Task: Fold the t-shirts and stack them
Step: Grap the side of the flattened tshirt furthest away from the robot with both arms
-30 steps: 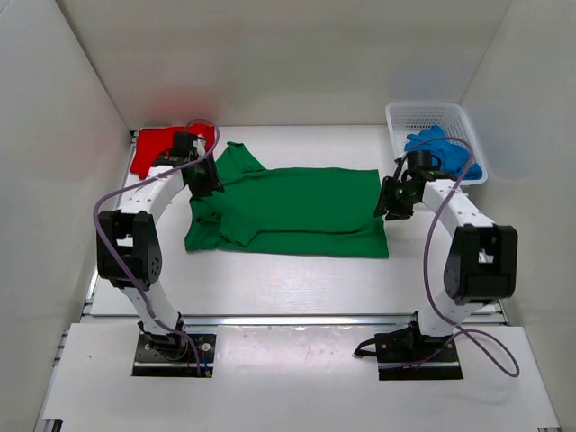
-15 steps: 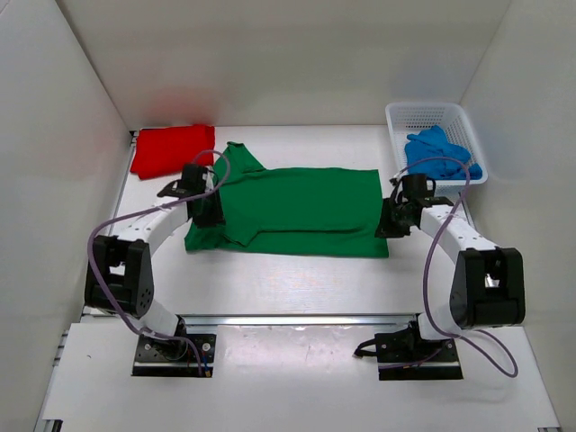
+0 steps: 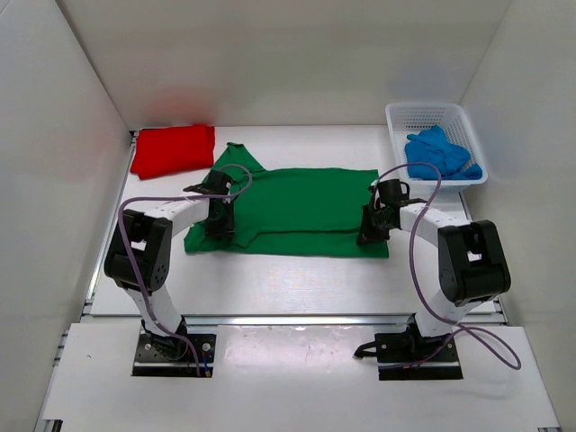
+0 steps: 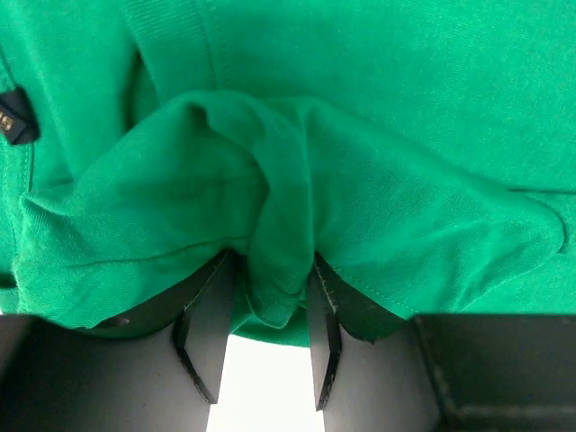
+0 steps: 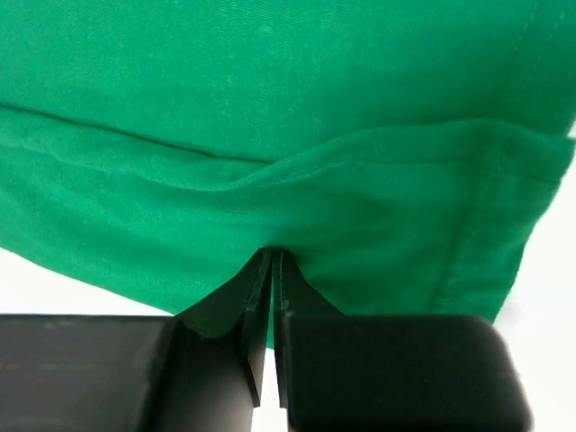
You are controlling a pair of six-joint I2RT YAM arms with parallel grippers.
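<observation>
Red cloth t-shirt [image 3: 173, 148]: folded flat in the far left corner of the white table [image 3: 297, 279], apart from the other shirts.
Left gripper [image 4: 270, 292]: part open around a bunched fold at the sleeve end of the bright green cloth t-shirt [image 3: 301, 207]; the fold fills the gap between its black fingers [image 4: 202, 333].
Green shirt's place: spread across the middle of the table between the two arms, with one sleeve pointing far left.
Right gripper [image 5: 270, 270]: at the shirt's near right corner, fingers almost together at the hem. Cloth lies smooth under their tips, so it doesn't seem pinched, though the bite itself is hidden.
Blue cloth t-shirt [image 3: 439, 155]: crumpled inside the white plastic mesh basket [image 3: 430, 112], far right.
</observation>
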